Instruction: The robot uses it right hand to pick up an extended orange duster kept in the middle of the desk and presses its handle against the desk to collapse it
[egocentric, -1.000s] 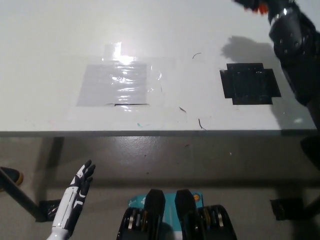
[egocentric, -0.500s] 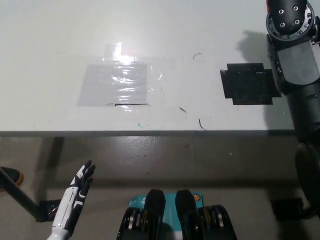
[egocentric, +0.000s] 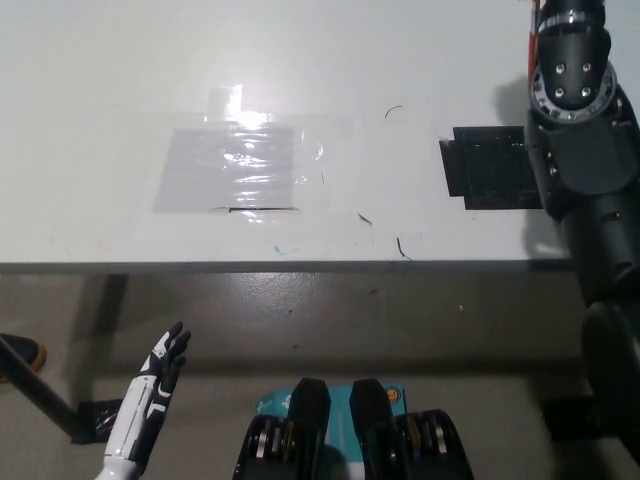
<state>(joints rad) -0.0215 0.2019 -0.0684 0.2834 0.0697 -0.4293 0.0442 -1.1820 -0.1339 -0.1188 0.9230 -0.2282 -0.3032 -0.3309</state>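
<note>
Head view, looking steeply down over the desk's near edge: at far left, the white left hand (egocentric: 165, 362) is at about desk height in front of the near edge with its fingers straight and slightly spread, holding nothing. Further left on the floor sits a dark shoe tip (egocentric: 20, 352) at the picture's edge.

Moving right, the white desk (egocentric: 100, 120) carries a shiny patch of clear tape (egocentric: 238, 168) laid over a greyish rectangle, glare bouncing off its upper part. A few small dark marks lie on the surface just right of it. Further right, a black cross-shaped tape mark (egocentric: 490, 168) sits on the desk; its right side is hidden behind the robot's arm.

At far right, the black right arm (egocentric: 585, 160) rises from the bottom corner to the top edge, its round joint housing near the top. The right hand itself is cut off beyond the top of the picture, so I cannot tell whether it is spread or closed. A thin sliver of orange (egocentric: 531, 40) shows along the arm's left side at the very top, probably part of the duster; the rest of it is out of view.
</note>
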